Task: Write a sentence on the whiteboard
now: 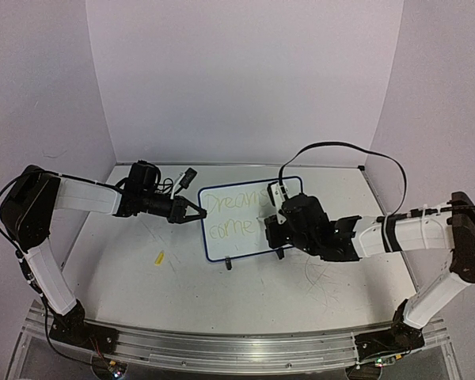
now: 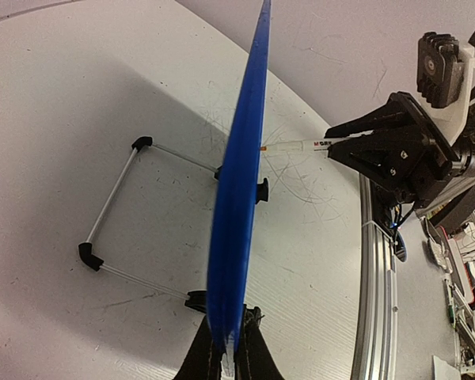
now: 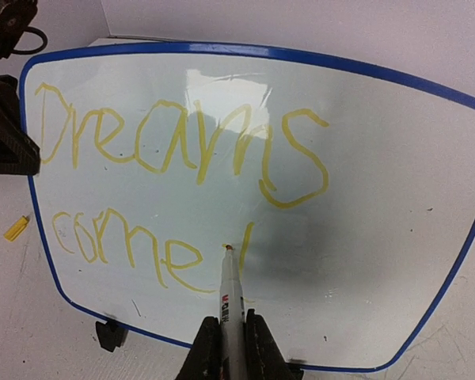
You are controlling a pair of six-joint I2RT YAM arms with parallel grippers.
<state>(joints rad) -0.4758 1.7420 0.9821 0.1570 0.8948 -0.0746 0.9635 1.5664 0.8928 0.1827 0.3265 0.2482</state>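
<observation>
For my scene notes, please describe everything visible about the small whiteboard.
The whiteboard is a small glossy white panel with a thin blue rim and rounded corners. It stands nearly upright on black clip feet and a wire stand. Yellow writing reads "Dreams come", plus one further stroke. The left gripper clamps its side edge; the marker in the right gripper touches its face.

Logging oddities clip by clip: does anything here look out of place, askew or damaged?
A small yellow piece, perhaps a marker cap, lies loose on the table left of the whiteboard. Grey scribbles mar the table's surface. Nothing else stands out.
</observation>
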